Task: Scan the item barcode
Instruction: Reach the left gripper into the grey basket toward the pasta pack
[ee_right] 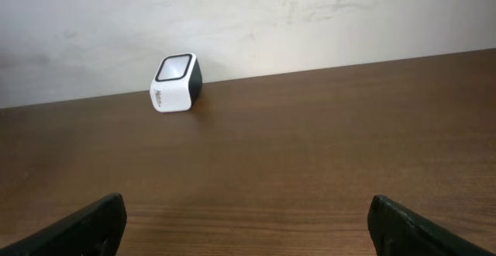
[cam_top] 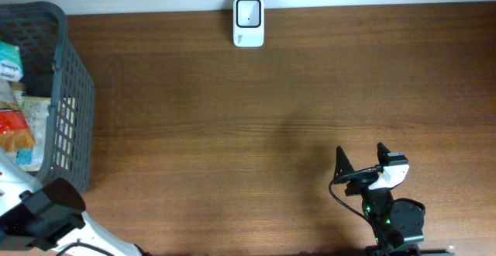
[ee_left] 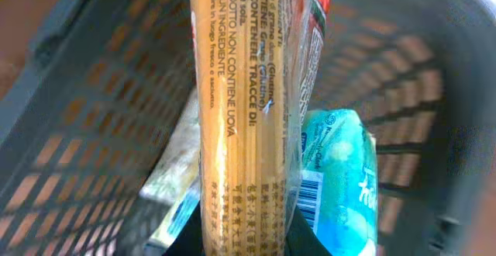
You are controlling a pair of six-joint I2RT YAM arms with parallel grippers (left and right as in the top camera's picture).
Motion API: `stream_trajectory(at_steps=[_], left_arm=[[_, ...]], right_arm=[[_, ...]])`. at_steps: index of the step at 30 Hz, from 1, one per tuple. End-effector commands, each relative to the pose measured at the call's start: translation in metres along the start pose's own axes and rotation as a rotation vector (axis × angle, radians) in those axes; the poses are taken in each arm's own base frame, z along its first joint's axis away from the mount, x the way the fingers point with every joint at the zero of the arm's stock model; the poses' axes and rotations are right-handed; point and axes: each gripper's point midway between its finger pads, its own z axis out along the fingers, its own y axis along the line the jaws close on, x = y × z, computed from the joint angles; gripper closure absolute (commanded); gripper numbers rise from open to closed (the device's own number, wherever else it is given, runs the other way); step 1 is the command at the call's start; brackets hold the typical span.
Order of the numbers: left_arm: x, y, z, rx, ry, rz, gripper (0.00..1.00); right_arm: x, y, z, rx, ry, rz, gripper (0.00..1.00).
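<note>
Above grey basket (ee_left: 85, 132), left end effector (ee_left: 244, 244) clamps spaghetti packet (ee_left: 240, 108) pointing ahead; right end effector (ee_right: 246, 217) wide, empty.

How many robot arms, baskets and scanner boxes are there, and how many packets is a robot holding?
Robot arms: 2 (left arm, right arm)
Grey plastic mesh basket: 1
White scanner box with a dark window: 1
Held packets: 1, the long clear spaghetti packet between the left arm's jaws
Total: 5
</note>
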Motion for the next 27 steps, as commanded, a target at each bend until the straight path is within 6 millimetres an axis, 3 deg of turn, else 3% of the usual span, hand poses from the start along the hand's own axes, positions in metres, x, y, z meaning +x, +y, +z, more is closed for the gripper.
stream_trajectory(at_steps=[1,4,7,9,11,14,18,21,22,27], left_arm=[[0.010,0.062,-0.031,-0.381,-0.015,-0.249,1.00],[0.011,0.062,-0.030,-0.381,-0.012,-0.262,1.00],[0.014,0.049,-0.014,-0.309,0.024,-0.255,1.00],[0.027,0.050,0.018,-0.319,0.102,-0.234,1.00],[0.042,0.050,0.064,-0.319,0.180,-0.198,1.00],[0.066,0.048,0.109,-0.317,0.272,-0.183,1.00],[0.076,0.046,0.131,-0.311,0.305,-0.144,0.99],[0.083,0.044,0.142,-0.299,0.333,-0.143,0.68],[0.087,0.042,0.148,-0.290,0.353,-0.142,0.62],[0.114,0.038,0.184,-0.268,0.453,-0.135,0.59]], right_arm=[[0.003,0.000,0.000,-0.004,0.006,0.003,0.01],[0.004,0.000,0.000,-0.004,0.007,0.003,0.01],[0.003,0.000,0.000,-0.004,0.006,0.003,0.01],[0.003,0.000,0.000,-0.004,0.006,0.003,0.01],[0.003,0.000,0.000,-0.004,0.006,0.003,0.01],[0.003,0.000,0.000,-0.004,0.006,0.003,0.01],[0.003,0.000,0.000,-0.004,0.006,0.003,0.01],[0.004,0.000,0.000,-0.004,0.007,0.003,0.01],[0.003,0.000,0.000,-0.004,0.006,0.003,0.01],[0.003,0.000,0.000,-0.004,0.006,0.003,0.01]])
